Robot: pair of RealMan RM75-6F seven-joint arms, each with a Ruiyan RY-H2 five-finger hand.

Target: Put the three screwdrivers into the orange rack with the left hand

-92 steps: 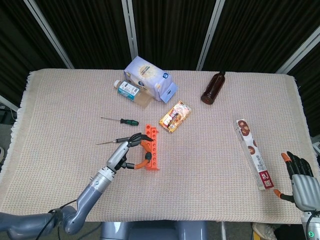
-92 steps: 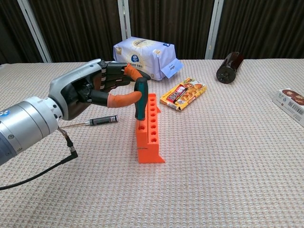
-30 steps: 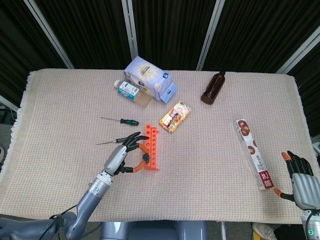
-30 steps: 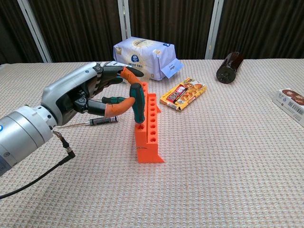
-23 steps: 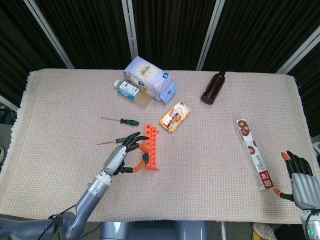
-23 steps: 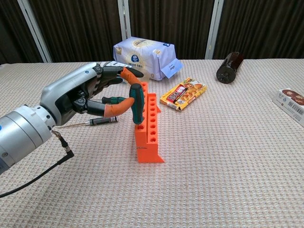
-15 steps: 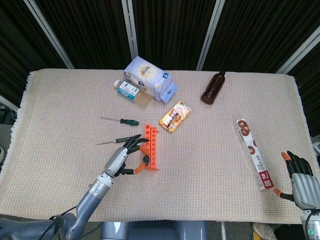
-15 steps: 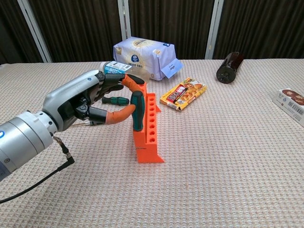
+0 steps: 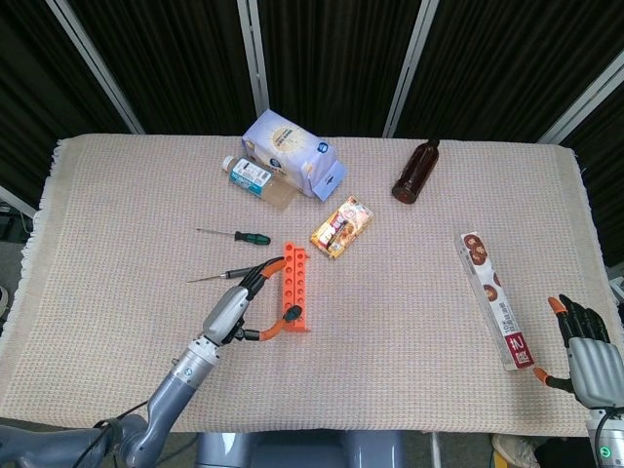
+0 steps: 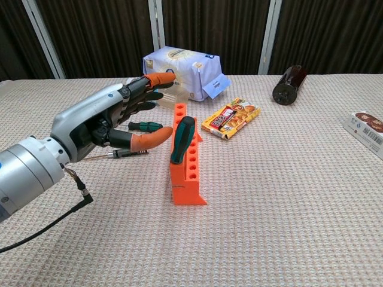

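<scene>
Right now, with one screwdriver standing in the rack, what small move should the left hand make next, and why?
Probably swing the left hand back toward the black-handled screwdriver lying just behind it. Its fingers are spread and hold nothing, one screwdriver leans in the orange rack, and the green-handled screwdriver lies farther off.

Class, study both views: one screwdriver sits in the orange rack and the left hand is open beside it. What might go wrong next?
1. The racked screwdriver leans to one side; it may tip out of the orange rack.
2. The left hand, open close beside it, could knock it or shift the rack.
3. Two screwdrivers still lie flat on the cloth, awkward to pick up.
</scene>
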